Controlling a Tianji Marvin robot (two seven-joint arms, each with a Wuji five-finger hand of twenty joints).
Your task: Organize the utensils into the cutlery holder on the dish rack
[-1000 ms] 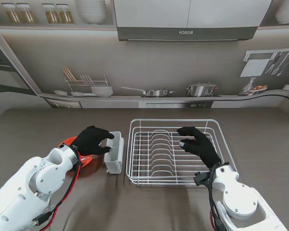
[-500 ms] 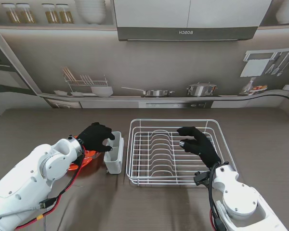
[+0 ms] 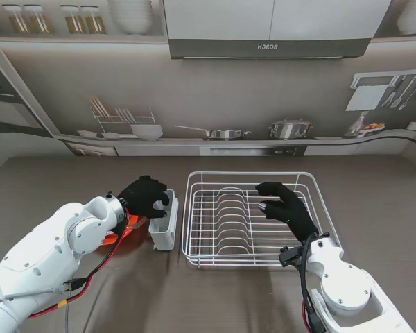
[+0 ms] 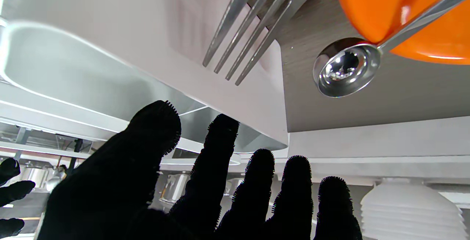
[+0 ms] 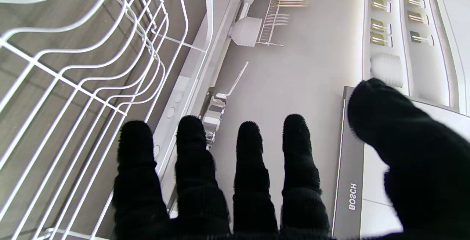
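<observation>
Nothing yet in cutlery holder [image 3: 164, 220]; fork [image 4: 246, 31], spoon [image 4: 345, 69] still out; both hands [image 3: 144, 198] [image 3: 286, 208] spread, empty.

One brand legible: "BOSCH", on the range hood [image 3: 269, 47] front panel. Same lettering shows in right wrist view. No other text readable.

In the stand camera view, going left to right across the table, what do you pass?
Orange plate → left hand → white cutlery holder → wire dish rack → right hand, hovering over the rack's right part.
</observation>
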